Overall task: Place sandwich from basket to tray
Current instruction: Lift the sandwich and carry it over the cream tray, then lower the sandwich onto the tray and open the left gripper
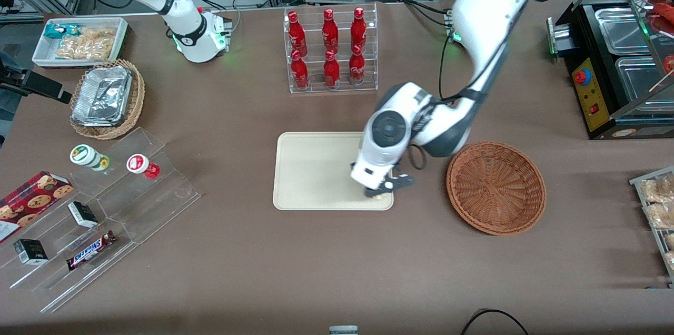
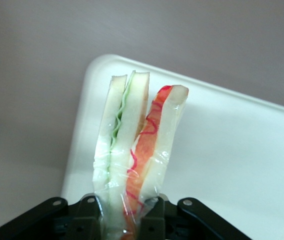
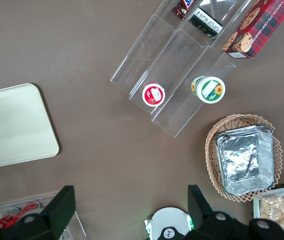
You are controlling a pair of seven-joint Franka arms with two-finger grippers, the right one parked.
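My gripper [image 1: 380, 190] hangs low over the corner of the cream tray [image 1: 310, 171] that is nearest the front camera and the basket. It is shut on the sandwich [image 2: 134, 150], a plastic-wrapped wedge of pale bread with green and red-orange filling, held upright between the black fingers [image 2: 158, 220]. In the front view only a sliver of the sandwich [image 1: 375, 196] shows under the hand. In the wrist view the sandwich points over the tray's rounded corner [image 2: 98, 67]. The reddish-brown wicker basket [image 1: 495, 186] stands beside the tray, toward the working arm's end, with nothing in it.
A clear rack of red bottles [image 1: 330, 49] stands farther from the front camera than the tray. Toward the parked arm's end are a tan basket with foil containers [image 1: 107, 98], a white snack bin [image 1: 81, 41] and a clear stepped stand [image 1: 105, 208]. A black appliance [image 1: 611, 61] sits at the working arm's end.
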